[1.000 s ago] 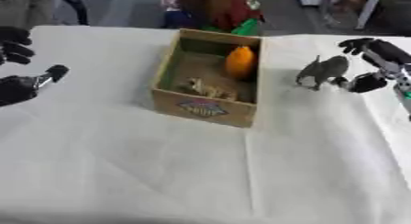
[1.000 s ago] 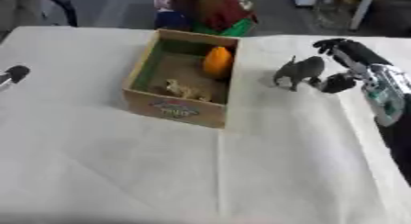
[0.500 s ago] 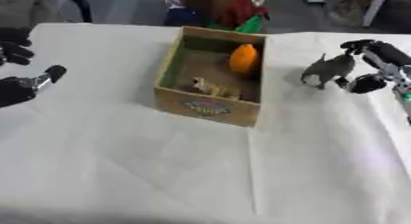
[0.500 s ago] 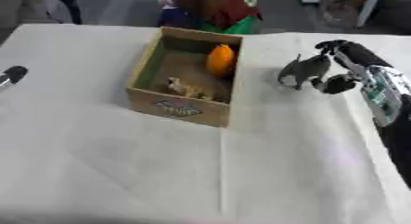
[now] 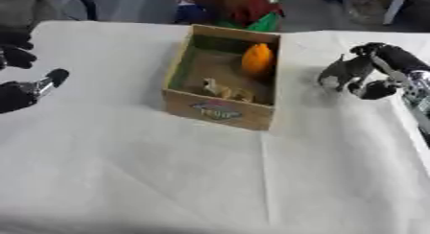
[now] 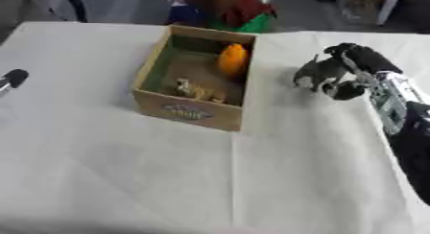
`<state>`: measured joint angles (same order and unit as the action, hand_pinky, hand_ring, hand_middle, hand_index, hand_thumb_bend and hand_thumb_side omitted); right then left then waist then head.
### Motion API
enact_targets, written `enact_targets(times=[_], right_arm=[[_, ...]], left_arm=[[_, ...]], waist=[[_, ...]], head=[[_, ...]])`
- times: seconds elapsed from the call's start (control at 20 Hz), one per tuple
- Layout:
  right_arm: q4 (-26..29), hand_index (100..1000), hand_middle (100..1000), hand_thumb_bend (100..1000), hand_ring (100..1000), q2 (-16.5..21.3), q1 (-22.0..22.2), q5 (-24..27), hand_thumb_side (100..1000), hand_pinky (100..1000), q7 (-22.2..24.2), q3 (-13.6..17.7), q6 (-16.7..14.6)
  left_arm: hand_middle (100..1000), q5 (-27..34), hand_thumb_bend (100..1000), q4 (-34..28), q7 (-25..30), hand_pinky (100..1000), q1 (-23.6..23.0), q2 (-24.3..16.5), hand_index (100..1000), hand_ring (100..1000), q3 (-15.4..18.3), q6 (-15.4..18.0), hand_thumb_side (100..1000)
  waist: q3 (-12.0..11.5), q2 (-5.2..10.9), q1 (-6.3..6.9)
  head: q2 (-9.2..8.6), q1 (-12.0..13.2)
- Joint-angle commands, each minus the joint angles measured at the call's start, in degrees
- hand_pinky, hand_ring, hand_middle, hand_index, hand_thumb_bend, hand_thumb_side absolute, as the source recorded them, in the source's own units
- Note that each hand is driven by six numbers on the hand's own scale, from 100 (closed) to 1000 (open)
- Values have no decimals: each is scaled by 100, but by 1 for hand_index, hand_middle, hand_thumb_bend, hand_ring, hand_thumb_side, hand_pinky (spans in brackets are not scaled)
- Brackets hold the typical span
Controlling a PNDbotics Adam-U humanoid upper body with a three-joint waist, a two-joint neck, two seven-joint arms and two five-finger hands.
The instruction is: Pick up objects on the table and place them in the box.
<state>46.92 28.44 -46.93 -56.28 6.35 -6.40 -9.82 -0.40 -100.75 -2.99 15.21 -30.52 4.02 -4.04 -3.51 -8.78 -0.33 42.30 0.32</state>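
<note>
A cardboard box point(image 5: 220, 114) stands at the table's middle, holding an orange object point(image 5: 257, 58) and a small tan animal figure point(image 5: 222, 90). To its right a grey animal figure point(image 5: 340, 73) stands on the white cloth. My right hand point(image 5: 388, 71) comes in from the right, with its fingers curled over the figure's back and its thumb under the rear. At the left edge my left hand point(image 5: 20, 93) rests open with nothing in it, far from the box.
The white cloth point(image 5: 168, 180) covers the table, with a fold line running toward me from the box. Beyond the far edge lie red, green and blue things point(image 5: 239, 7). A chair leg point(image 6: 382, 7) shows at the back right.
The whole picture has shifted a little, so the camera moved. My right hand stays at the grey figure, and the left hand stays in place.
</note>
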Motion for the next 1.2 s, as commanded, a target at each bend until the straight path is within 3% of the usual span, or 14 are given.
enact_targets(times=[0.05,0.35,0.5,0.55,0.6,0.75,0.9,1.2], right_arm=[[18,883,773,357,860,98,-118,-111,100,834,63,5,-17],[36,769,589,358,715,115,-111,-306,100,726,23,25,50],[45,688,441,357,548,123,-107,-314,100,611,-48,44,97],[46,688,441,357,548,124,-104,-305,100,611,-70,47,109],[47,612,369,358,457,128,-102,-300,100,541,-92,49,124],[56,518,274,358,347,131,-97,-270,100,445,-171,58,168],[114,486,221,357,268,141,-97,-175,100,384,-294,64,191],[514,430,161,356,215,194,-101,255,100,353,-316,-15,135]], left_arm=[[585,18,651,-107,18,634,60,-94,693,599,52,12,100],[585,23,646,-98,30,635,59,-92,694,604,52,19,100],[585,25,642,-90,36,636,57,-90,694,604,50,22,100],[585,24,642,-89,37,636,56,-90,694,604,51,23,100],[585,25,641,-87,37,636,56,-90,694,605,53,24,100],[585,28,640,-84,40,637,55,-90,695,605,53,27,100],[585,31,640,-83,39,636,55,-93,695,605,59,30,100],[585,35,638,-74,37,636,49,-101,695,606,68,33,100]], waist=[[11,73,10],[34,83,1],[45,86,-3],[48,87,-4],[51,88,-5],[57,93,-7],[64,98,-11],[82,111,-32]], head=[[-17,-13],[-30,-11],[-34,-8],[-36,-7],[-37,-5],[-44,0],[-52,3],[-66,15]])
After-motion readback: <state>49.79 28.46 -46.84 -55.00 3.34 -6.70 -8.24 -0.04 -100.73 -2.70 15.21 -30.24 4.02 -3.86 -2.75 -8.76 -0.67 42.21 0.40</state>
